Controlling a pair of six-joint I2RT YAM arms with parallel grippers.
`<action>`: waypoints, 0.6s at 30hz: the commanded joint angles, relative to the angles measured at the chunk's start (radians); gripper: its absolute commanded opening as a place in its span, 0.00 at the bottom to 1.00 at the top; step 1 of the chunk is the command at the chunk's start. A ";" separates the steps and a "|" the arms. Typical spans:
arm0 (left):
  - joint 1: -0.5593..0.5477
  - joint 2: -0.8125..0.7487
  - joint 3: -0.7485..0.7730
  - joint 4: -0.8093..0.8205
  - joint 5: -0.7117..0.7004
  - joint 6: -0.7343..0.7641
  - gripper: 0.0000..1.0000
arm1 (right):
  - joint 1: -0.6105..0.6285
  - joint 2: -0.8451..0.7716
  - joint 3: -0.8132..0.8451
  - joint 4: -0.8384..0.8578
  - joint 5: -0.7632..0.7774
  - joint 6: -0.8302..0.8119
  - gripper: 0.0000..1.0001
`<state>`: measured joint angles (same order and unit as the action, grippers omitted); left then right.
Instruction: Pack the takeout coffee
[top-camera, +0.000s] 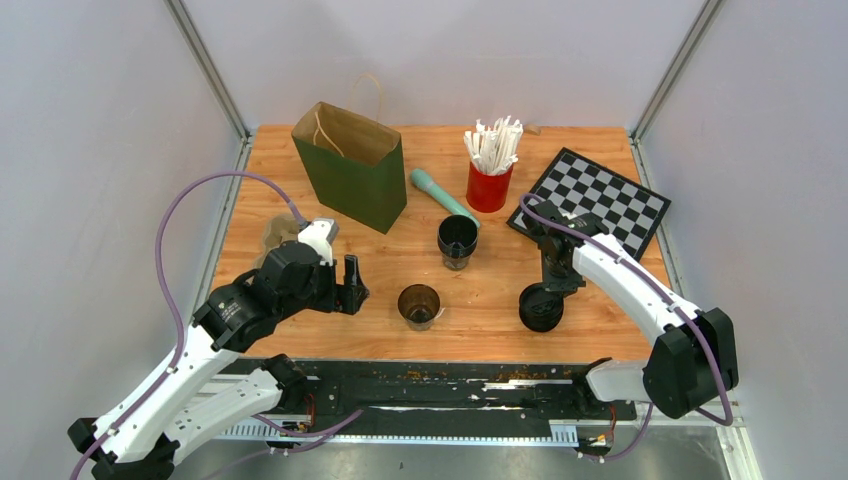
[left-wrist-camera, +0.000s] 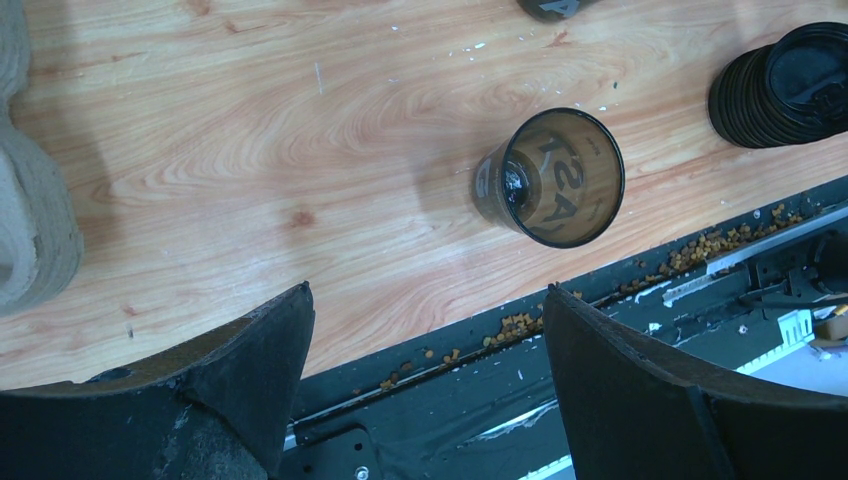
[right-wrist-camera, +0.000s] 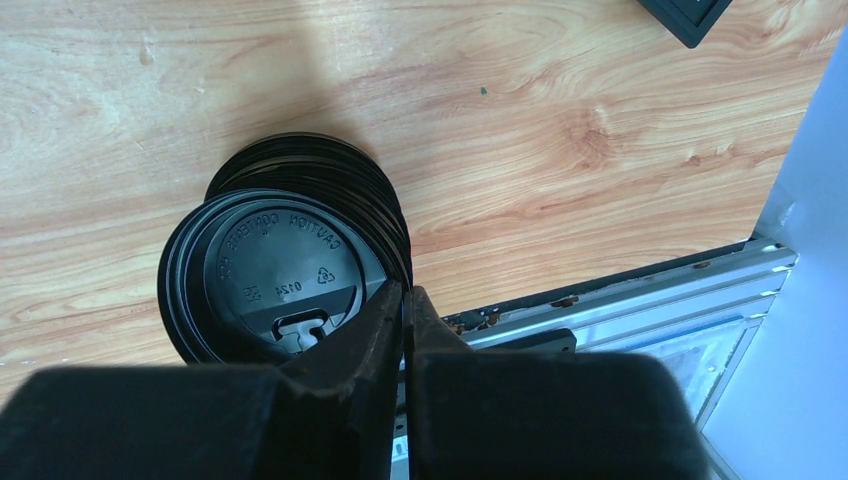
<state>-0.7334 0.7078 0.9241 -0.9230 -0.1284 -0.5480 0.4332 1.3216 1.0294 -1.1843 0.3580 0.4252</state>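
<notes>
A brown see-through cup (top-camera: 419, 305) stands upright and empty near the table's front edge; in the left wrist view the cup (left-wrist-camera: 550, 178) is up and to the right of my fingers. My left gripper (top-camera: 352, 285) hovers just left of it, open, with nothing between its fingertips (left-wrist-camera: 428, 291). A stack of black lids (top-camera: 541, 307) sits at the front right. My right gripper (top-camera: 553, 287) is down on that stack, and its jaws (right-wrist-camera: 405, 288) are pinched shut on the right rim of the top lid (right-wrist-camera: 285, 270). A green paper bag (top-camera: 350, 165) stands open at the back left.
A stack of dark cups (top-camera: 457, 240) stands mid-table, a teal tube (top-camera: 443, 195) behind it. A red cup of wrapped straws (top-camera: 489, 185) and a checkerboard (top-camera: 590, 200) are at the back right. A cardboard cup carrier (top-camera: 275, 238) lies behind my left arm.
</notes>
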 joint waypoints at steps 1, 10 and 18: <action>-0.003 -0.007 0.034 0.021 -0.011 0.008 0.91 | -0.006 -0.009 0.012 0.023 -0.003 0.004 0.04; -0.003 0.003 0.042 0.029 -0.011 0.008 0.91 | -0.006 -0.052 0.056 0.011 -0.026 -0.036 0.00; -0.003 0.020 0.040 0.045 -0.004 0.010 0.91 | -0.002 -0.103 0.101 -0.001 -0.072 -0.066 0.00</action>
<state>-0.7334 0.7193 0.9249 -0.9226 -0.1322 -0.5480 0.4332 1.2648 1.0718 -1.1858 0.3115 0.3840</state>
